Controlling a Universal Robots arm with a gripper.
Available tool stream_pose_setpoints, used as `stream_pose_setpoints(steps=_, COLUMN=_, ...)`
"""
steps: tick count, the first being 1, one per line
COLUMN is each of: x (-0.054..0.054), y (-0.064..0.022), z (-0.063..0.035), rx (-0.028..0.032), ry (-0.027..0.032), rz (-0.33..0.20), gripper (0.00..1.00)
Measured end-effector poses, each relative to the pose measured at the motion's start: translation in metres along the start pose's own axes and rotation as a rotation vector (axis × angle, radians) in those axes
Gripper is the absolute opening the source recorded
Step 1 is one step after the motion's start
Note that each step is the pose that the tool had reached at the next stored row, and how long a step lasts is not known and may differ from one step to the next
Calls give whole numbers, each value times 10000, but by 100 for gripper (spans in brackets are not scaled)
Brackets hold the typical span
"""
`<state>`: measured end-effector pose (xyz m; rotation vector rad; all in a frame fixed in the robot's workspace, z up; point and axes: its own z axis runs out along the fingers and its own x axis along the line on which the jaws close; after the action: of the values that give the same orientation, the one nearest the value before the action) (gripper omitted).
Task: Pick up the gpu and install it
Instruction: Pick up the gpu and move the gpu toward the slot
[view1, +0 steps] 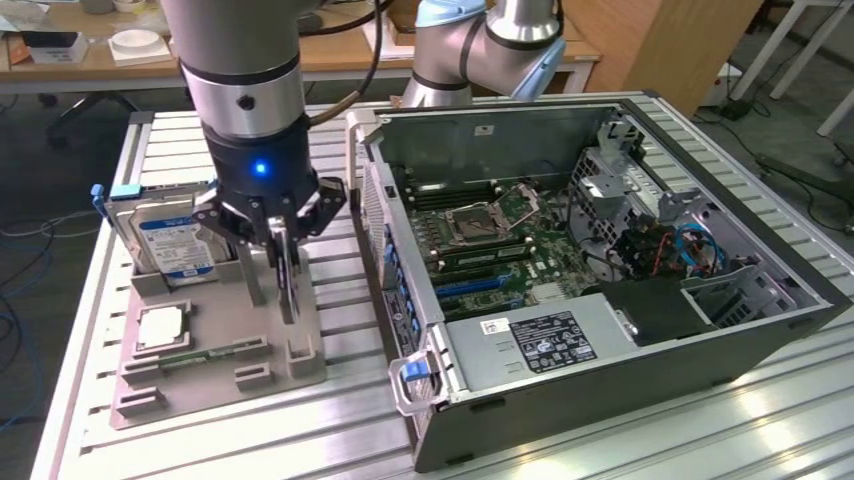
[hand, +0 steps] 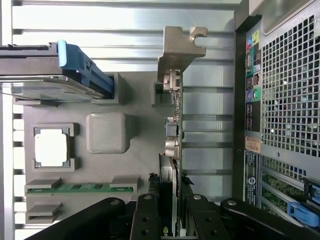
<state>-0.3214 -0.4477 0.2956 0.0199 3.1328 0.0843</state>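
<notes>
On bench (view1: 350, 440), grey holder (view1: 220, 372): slot stands gpu (hand: 171, 120) upright, top edge exposed.
Hand (view1: 283, 250): pinching gpu's top edge from above.

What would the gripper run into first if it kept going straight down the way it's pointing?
The graphics card, standing on edge in the grey holder directly beneath the gripper. It looks already at the card's upper edge, though contact is hard to judge.
</notes>
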Motion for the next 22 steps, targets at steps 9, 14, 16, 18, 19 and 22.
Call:
stream_pose_setpoints(steps=9, x=0, y=4, z=-74, rx=0, ry=0, rz=0, gripper=26)
stream_pose_setpoints(steps=14, x=-1, y=7, z=-123, rx=0, ry=-1, rz=0, gripper=26)
stream_pose_setpoints(steps=16, x=-1, y=8, z=-142, rx=0, ry=0, rz=0, gripper=26)
stream_pose_setpoints(steps=18, x=-1, y=9, z=-162, rx=0, ry=0, rz=-1, gripper=26)
stream_pose_setpoints(steps=19, x=-1, y=9, z=-171, rx=-1, ry=-1, rz=0, gripper=26)
stream_pose_setpoints(steps=22, x=-2, y=11, z=-201, rx=0, ry=0, rz=0, gripper=26)
